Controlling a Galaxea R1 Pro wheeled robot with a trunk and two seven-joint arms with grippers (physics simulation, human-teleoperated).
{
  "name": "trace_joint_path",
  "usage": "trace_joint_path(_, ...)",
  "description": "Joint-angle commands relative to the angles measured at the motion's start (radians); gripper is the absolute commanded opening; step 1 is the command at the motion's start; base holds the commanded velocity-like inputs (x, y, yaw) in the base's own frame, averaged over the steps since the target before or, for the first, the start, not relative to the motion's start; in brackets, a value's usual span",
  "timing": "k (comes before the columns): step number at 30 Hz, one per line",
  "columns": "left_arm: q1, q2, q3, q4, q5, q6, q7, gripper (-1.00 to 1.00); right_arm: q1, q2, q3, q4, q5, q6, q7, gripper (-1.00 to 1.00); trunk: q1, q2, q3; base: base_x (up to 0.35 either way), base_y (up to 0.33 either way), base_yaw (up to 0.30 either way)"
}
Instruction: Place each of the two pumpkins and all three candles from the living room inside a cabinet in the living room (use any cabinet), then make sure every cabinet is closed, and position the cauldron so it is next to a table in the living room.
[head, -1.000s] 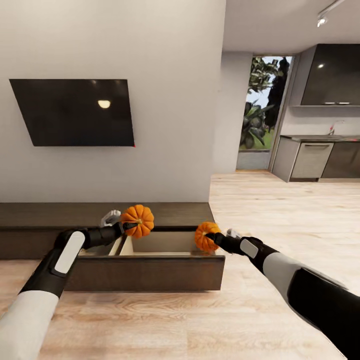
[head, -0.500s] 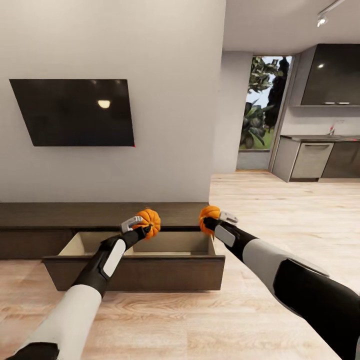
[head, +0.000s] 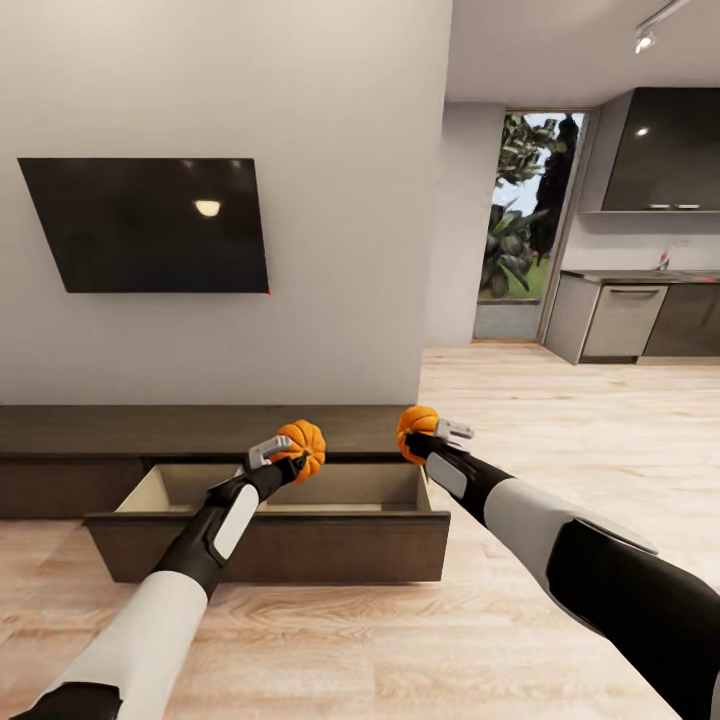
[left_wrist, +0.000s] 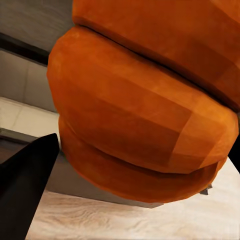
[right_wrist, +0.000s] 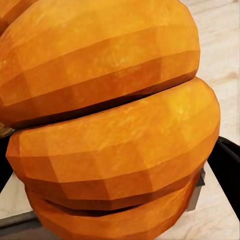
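Pumpkins, one clamped in each gripper, held over the open drawer of the cabinet.

The left gripper (head: 288, 460) grips one pumpkin (head: 302, 447) just left of the head view's centre, above the back part of the pulled-out drawer (head: 270, 545), whose pale interior shows below it. The right gripper (head: 420, 443) grips the other pumpkin (head: 416, 424) just right of centre, above the drawer's right end and level with the top of the long dark cabinet (head: 70, 430) along the wall. Both pumpkins are off any surface and apart from each other. In the left wrist view, orange ribs (left_wrist: 145, 115) fill most of the frame; the right wrist view shows the same close-up of its pumpkin (right_wrist: 110, 125). A dark television (head: 150, 225) hangs in the upper left, and grey kitchen units (head: 630, 320) stand at the far right.
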Motion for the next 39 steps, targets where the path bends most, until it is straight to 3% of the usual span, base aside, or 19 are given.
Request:
trace_joint_path(1,0.0,0.002,-0.004,-0.002,0.01,0.003,0.01,-1.0,-0.001,0.0,0.008,-0.003,-0.001,-0.001,-0.009,-1.0,0.0,-0.001,-0.001,0.167,0.0,0.0)
trace_joint_path(6,0.0,0.016,-0.007,-0.005,0.01,0.002,0.001,-1.0,0.0,0.001,0.008,-0.047,0.013,0.004,-0.011,-1.0,0.0,-0.001,-0.001,0.234,0.0,0.0)
trace_joint_path(12,0.0,0.026,-0.008,-0.001,0.009,-0.017,-0.001,-1.0,0.0,0.001,0.008,-0.073,0.067,0.01,-0.012,-1.0,0.0,-0.001,-0.001,0.229,0.0,0.0)
trace_joint_path(19,0.0,0.057,-0.003,-0.005,0.011,-0.018,-0.002,-1.0,0.001,0.004,0.008,-0.074,0.067,0.032,-0.013,-1.0,0.0,-0.001,-0.001,0.118,0.0,0.0)
trace_joint_path(23,0.0,0.062,-0.004,-0.006,0.011,-0.018,-0.002,-1.0,0.001,0.01,0.006,-0.069,0.059,0.15,-0.014,-1.0,0.0,-0.001,-0.001,0.201,0.0,0.0)
trace_joint_path(26,0.0,0.063,-0.004,-0.006,0.011,-0.018,-0.002,-1.0,0.001,0.023,0.005,-0.072,0.057,0.194,-0.014,-1.0,0.0,-0.001,-0.001,0.309,0.0,0.0)
trace_joint_path(31,0.0,0.062,-0.005,-0.003,0.012,-0.017,-0.002,-1.0,0.001,0.041,0.004,-0.072,0.057,0.207,-0.014,-1.0,0.0,-0.001,-0.001,0.262,0.0,0.0)
trace_joint_path(39,0.0,0.064,-0.005,-0.006,0.013,-0.016,-0.003,-1.0,0.001,0.042,0.004,-0.072,0.057,0.208,-0.014,-1.0,0.0,-0.001,-0.001,0.15,0.086,0.0)
